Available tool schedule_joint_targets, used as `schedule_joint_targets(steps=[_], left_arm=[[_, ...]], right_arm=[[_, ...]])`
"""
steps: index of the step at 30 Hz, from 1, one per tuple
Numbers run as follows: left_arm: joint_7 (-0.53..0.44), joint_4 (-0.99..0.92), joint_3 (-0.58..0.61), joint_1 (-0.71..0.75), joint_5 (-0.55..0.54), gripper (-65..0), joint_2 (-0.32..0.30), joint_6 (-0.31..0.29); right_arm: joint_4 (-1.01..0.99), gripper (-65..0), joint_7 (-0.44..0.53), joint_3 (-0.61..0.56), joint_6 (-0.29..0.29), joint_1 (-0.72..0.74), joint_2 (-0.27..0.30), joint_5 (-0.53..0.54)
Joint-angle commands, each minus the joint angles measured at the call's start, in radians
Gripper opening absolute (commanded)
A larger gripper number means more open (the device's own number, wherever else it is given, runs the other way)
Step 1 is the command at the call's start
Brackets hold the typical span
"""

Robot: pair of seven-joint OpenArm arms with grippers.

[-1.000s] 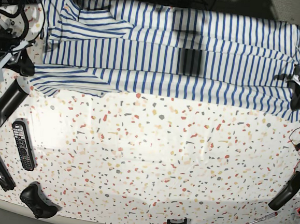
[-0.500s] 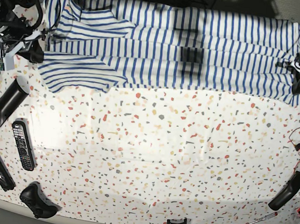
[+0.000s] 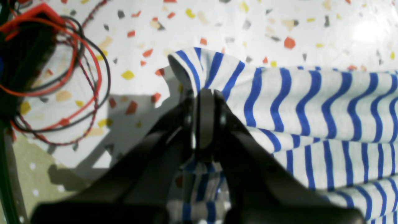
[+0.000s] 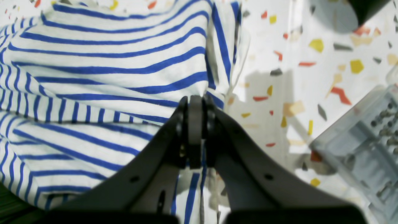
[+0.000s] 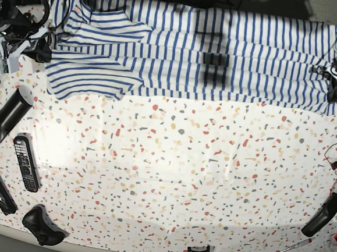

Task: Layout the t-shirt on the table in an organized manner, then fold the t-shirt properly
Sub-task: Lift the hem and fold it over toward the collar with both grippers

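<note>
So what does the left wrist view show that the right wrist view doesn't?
Only the left wrist view shows a tangle of red and black wires lying on the table, left of the left pincer.

Only the right wrist view shows a clear plastic box at the right edge, beside the right pincer.

Both show a dark pincer shut on an edge of the striped t-shirt, with the speckled tabletop behind it.
</note>
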Motion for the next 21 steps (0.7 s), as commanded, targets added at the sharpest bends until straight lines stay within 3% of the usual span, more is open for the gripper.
schedule_joint_targets(steps=[1,5,6,9,10,15,21], left_arm=[[-0.023,0.019,-0.010,-0.003,0.002,-65.0,-0.020,0.004],[-0.029,0.019,-0.010,-0.003,0.059,-65.0,-0.020,0.004],[-0.030,0.019,-0.010,-0.003,0.070,-65.0,-0.020,0.004],[-0.050,0.019,-0.010,-0.003,0.074,-42.1,-0.024,0.005],[-0.057,0.019,-0.010,-0.003,0.073,-38.0,-0.026,0.005],[-0.045,0.019,-0.010,-0.003,0.012,-37.3,-0.084,0.005],[0.093,0.019,-0.014,-0.003,-0.236,-37.3,-0.153,0.004]], right_arm=[[0.017,-65.0,0.014,0.012,0.005,0.000,0.017,0.009],[0.016,-64.7,-0.011,0.012,0.005,0.000,0.017,-0.045],[0.016,-58.9,-0.014,0.012,0.005,0.000,0.017,-0.060],[0.016,-41.7,-0.013,0.012,0.005,0.000,0.017,-0.064],[0.016,-38.4,-0.012,0.012,0.005,0.000,0.018,-0.060],[0.016,-37.1,-0.002,0.012,0.005,0.003,0.019,-0.057],[0.016,-37.1,0.001,0.012,0.005,0.026,0.019,-0.052]])
